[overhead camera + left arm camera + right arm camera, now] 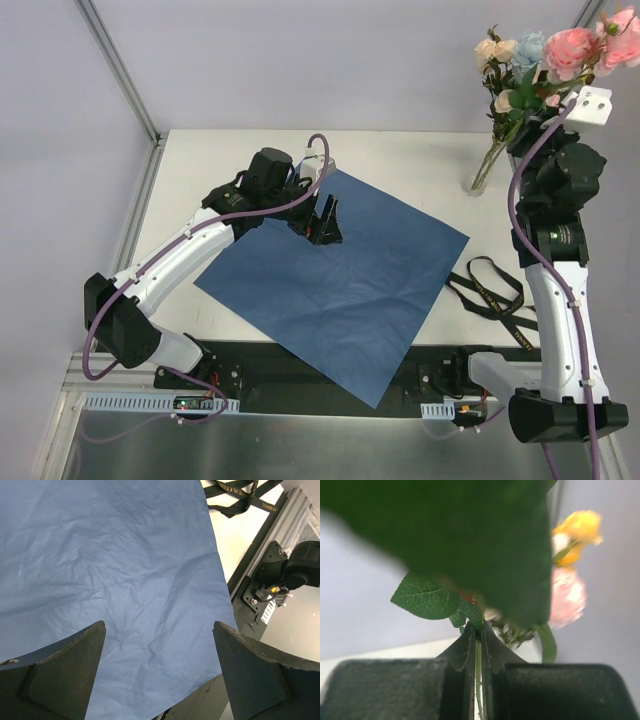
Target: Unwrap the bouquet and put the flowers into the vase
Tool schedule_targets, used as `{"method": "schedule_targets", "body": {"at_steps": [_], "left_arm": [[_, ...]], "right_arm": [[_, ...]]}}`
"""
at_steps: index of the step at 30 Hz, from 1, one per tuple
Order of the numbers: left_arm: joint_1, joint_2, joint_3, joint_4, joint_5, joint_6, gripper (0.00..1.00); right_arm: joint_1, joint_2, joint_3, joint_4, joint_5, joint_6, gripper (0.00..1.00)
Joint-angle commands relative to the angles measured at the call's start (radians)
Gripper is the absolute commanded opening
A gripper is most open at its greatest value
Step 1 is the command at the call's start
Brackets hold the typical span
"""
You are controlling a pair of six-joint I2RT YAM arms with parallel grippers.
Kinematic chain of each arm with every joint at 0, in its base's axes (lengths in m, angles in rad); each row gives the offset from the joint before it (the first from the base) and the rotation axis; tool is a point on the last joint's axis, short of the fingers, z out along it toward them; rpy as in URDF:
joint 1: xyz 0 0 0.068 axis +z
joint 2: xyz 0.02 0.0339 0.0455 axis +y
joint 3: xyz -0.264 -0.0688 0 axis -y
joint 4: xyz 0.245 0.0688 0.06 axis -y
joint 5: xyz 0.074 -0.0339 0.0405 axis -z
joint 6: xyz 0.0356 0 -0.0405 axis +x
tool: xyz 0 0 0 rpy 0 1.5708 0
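Closest in, the right gripper (pixel 476 630) is pinched tight on a thin green stem (pixel 478 680) of the flowers (pixel 545 60). It holds them up at the far right, their stems reaching down into the clear vase (pixel 487 165) on the table (pixel 420 160). Further left, the left gripper (pixel 325 222) hangs spread wide and empty over the flat blue paper (pixel 340 280). A black ribbon (pixel 490 290) lies loose just right of the sheet.

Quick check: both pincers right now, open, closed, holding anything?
Left pincer: open, empty, above the blue paper.
Right pincer: closed on a stem of the flowers.
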Motion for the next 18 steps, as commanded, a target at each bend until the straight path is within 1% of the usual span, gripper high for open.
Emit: {"method": "schedule_targets", "body": {"at_steps": [1, 2, 9, 18], "left_arm": [[-0.012, 0.016, -0.002, -0.011, -0.048, 0.045, 0.88], [-0.014, 0.018, -0.002, -0.011, -0.051, 0.047, 0.88], [-0.009, 0.05, -0.004, -0.017, -0.065, 0.067, 0.89], [0.011, 0.082, -0.005, -0.017, -0.07, 0.07, 0.89]], "right_arm": [[-0.067, 0.083, 0.027, 0.275, 0.021, -0.24, 0.01], [-0.069, 0.1, 0.043, 0.33, 0.013, -0.249, 0.0], [-0.093, 0.292, 0.162, 0.44, -0.024, -0.312, 0.0], [-0.103, 0.41, 0.21, 0.542, -0.029, -0.311, 0.0]]}}
